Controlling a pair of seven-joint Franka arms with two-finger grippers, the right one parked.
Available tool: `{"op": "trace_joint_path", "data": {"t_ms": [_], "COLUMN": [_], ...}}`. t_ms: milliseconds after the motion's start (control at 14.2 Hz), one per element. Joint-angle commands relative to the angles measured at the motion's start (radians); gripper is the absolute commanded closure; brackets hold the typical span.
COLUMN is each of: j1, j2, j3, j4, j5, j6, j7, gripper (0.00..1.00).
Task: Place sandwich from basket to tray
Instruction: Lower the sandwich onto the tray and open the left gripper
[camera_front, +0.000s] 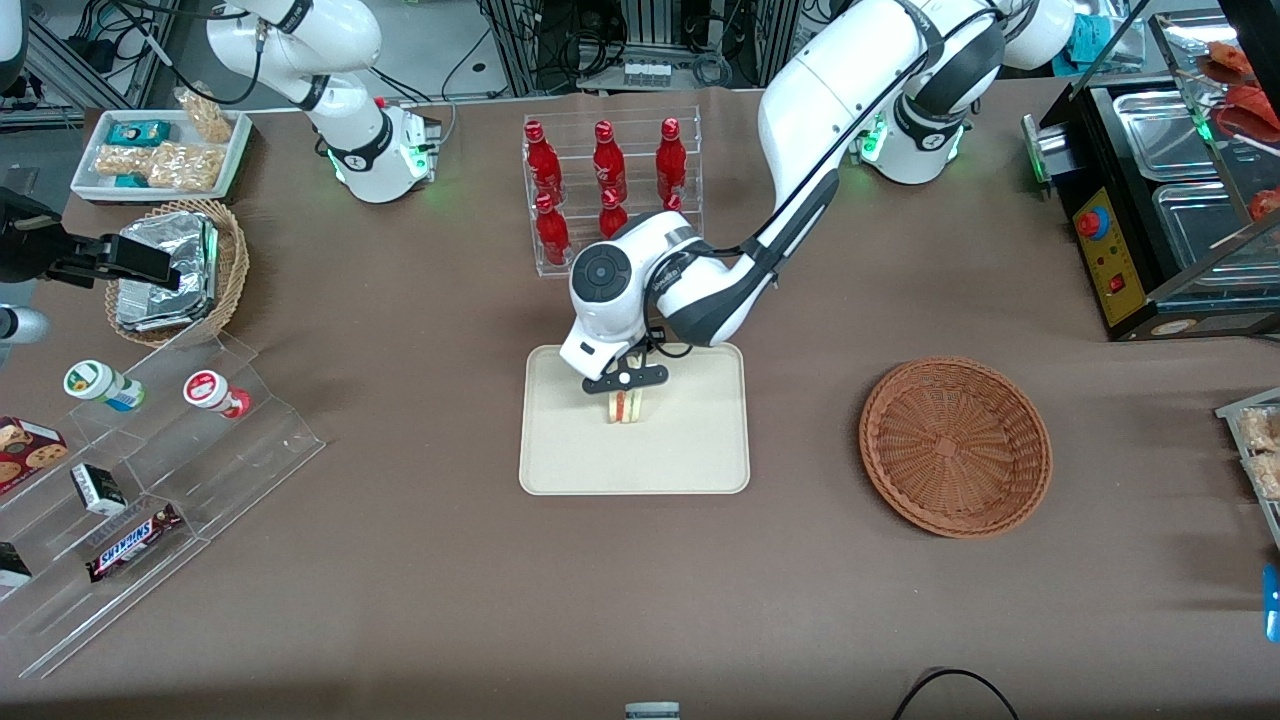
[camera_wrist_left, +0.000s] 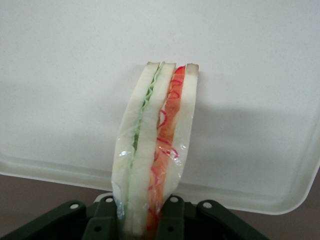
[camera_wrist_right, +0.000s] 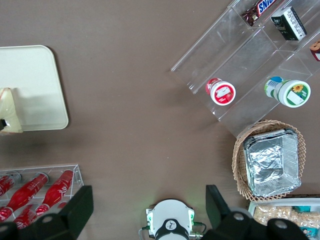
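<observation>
Brown cloth is covering the whole counter in the front view, and the tray (camera_front: 634, 455) is lying midway along it, toward the edge nearest the camera, with the basket (camera_front: 955, 445) sitting well apart toward the working arm's end, nothing showing inside it. The pincer (camera_front: 626, 394) is hanging over the tray's inner area, nearer the tray's edge that faces the red bottles (camera_front: 600, 185), and the sandwich (camera_front: 627, 408) is standing upright between its fingers, its lower end at or just above the tray; contact is not clear from here. In the left wrist view the pincer (camera_wrist_left: 150, 220) is releasing the sandwich (camera_wrist_left: 152, 150) across its bread faces, the fingers (camera_wrist_left: 172, 222) easing off the wrapped wedge, and the cream tray (camera_wrist_left: 260, 185) is filling the background with its rim showing. In the right wrist view a corner of the tray (camera_wrist_right: 35, 85) and a sliver of the sandwich (camera_wrist_right: 10, 112) are appearing. Judging from this, the placing is nearly complete: continuing to open slowly seems wise, since a narrow wedge standing on end may topple, and lifting straight up should be avoiding dragging the film wrap.
</observation>
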Motion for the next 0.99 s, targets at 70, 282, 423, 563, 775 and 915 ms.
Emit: {"op": "trace_joint_path", "data": {"t_ms": [70,282,423,563,775,915], "j1": [0.0,0.029,0.074,0.141,0.224,0.301], "j2": [0.007,-0.04,-0.121,-0.23,-0.361,-0.433], "j3": [0.01,0.014,0.013,0.007,0.008,0.008], "j4": [0.033,0.043,0.04,0.001,-0.06,-0.088], "j5": [0.011,0.011,0.003,-0.038,-0.083,-0.085], "j6": [-0.027,-0.048,-0.147,-0.281,-0.415,-0.52], "j7": [-0.032,-0.083,-0.075,-0.063,0.02,0.11], "gripper": [0.02,0.0,0.0,0.0,0.0,0.0]}}
